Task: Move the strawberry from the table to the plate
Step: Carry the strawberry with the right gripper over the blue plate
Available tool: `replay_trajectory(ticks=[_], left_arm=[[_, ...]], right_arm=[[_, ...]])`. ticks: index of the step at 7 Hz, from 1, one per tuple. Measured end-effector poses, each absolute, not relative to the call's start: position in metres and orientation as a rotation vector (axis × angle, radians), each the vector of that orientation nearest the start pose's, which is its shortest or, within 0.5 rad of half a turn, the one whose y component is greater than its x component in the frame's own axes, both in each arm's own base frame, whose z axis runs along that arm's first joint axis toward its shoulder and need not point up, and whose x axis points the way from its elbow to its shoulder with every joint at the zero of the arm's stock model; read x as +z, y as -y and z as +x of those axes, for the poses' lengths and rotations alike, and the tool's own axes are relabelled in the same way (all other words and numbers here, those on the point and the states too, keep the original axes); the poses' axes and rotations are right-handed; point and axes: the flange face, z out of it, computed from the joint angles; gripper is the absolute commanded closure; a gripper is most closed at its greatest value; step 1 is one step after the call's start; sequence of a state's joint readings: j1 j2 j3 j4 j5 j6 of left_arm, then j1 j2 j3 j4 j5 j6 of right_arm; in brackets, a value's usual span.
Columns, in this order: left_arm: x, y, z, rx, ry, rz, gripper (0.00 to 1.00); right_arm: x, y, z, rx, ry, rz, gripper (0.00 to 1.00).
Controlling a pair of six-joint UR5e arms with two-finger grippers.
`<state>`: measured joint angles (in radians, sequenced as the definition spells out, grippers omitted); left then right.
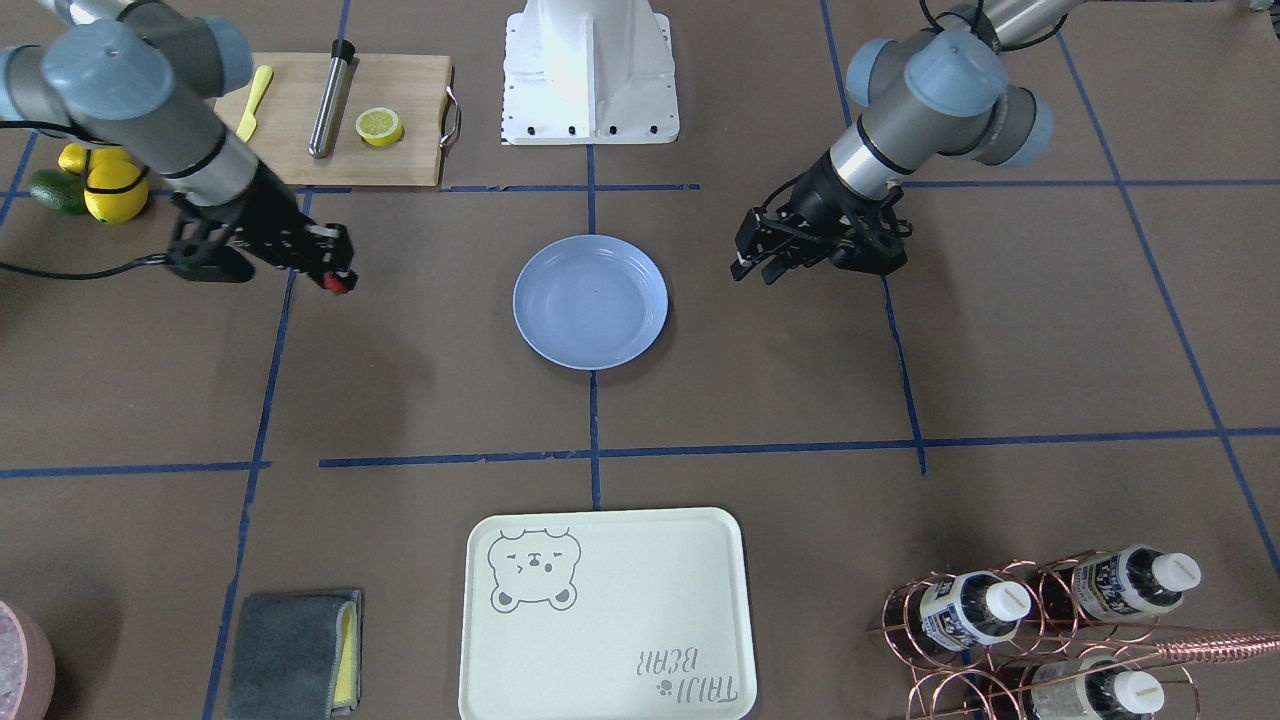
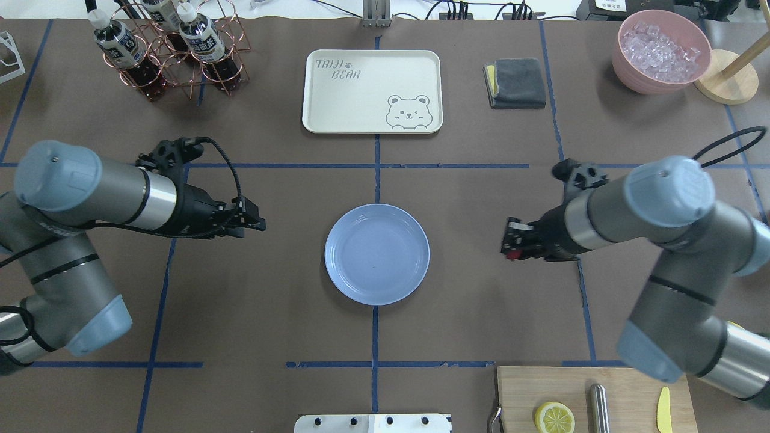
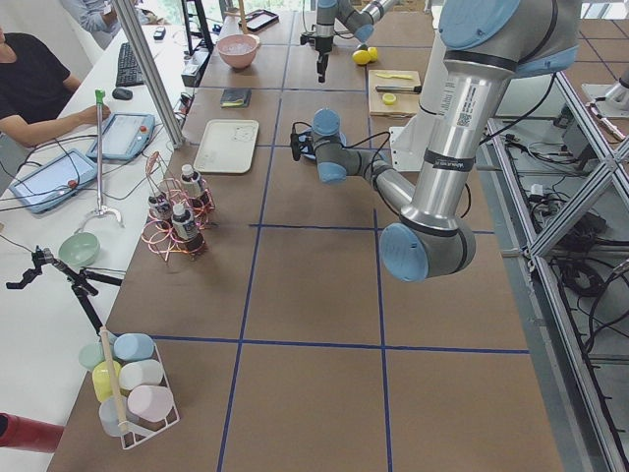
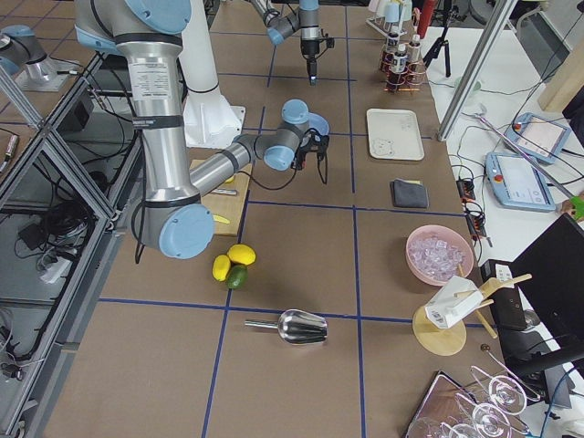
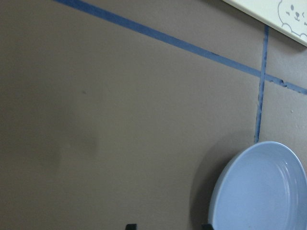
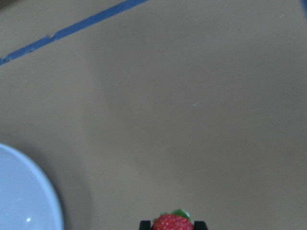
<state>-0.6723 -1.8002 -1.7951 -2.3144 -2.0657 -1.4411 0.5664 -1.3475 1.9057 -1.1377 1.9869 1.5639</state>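
Observation:
The small red strawberry (image 6: 171, 222) with its green end sits between the fingers of my right gripper (image 6: 172, 225), which is shut on it. That gripper (image 2: 510, 243) hangs above the brown paper table (image 2: 240, 300), well to the right of the light-blue plate (image 2: 377, 254) in the overhead view. The berry shows as a red dot at the fingertips (image 1: 340, 285). The plate (image 1: 590, 300) holds nothing. My left gripper (image 2: 257, 221) hovers on the plate's other side, open, with nothing between its fingertips (image 5: 130, 225); the plate's rim (image 5: 225, 177) shows low in the left wrist view.
A cream bear tray (image 2: 372, 90) lies beyond the plate. A bottle rack (image 2: 168, 51), a grey cloth (image 2: 516, 82) and a pink ice bowl (image 2: 660, 51) line the far side. A cutting board (image 1: 340, 115) with a lemon half, and lemons (image 1: 115, 185) with an avocado, lie by the right arm.

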Motion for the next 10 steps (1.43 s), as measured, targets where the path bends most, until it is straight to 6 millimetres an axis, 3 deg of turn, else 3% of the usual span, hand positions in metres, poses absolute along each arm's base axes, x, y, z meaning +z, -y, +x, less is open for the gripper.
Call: replay_trajectory(ticks=[1,2,3,4,5,10], left_arm=[[0.364,0.423,0.358,-0.149,-1.216,0.100,0.45],[0.385,0.422,0.328,-0.122,-1.183,0.142,0.43],[0.404,0.418,0.298,-0.095,-1.146,0.185,0.34],[0.420,0.416,0.271,-0.073,-1.112,0.225,0.18],[0.430,0.415,0.253,-0.062,-1.090,0.251,0.00],[0.434,0.415,0.241,-0.061,-1.077,0.269,0.00]], right_arm=[[0.285,0.368,-0.469,0.333,1.023,-0.094,1.00],[0.249,0.366,-0.508,0.366,0.998,-0.094,1.00],[0.224,0.371,-0.547,0.405,0.978,-0.097,1.00],[0.210,0.376,-0.578,0.431,0.958,-0.091,1.00],[0.206,0.376,-0.596,0.442,0.943,-0.087,1.00],[0.203,0.381,-0.624,0.456,0.903,-0.082,1.00]])
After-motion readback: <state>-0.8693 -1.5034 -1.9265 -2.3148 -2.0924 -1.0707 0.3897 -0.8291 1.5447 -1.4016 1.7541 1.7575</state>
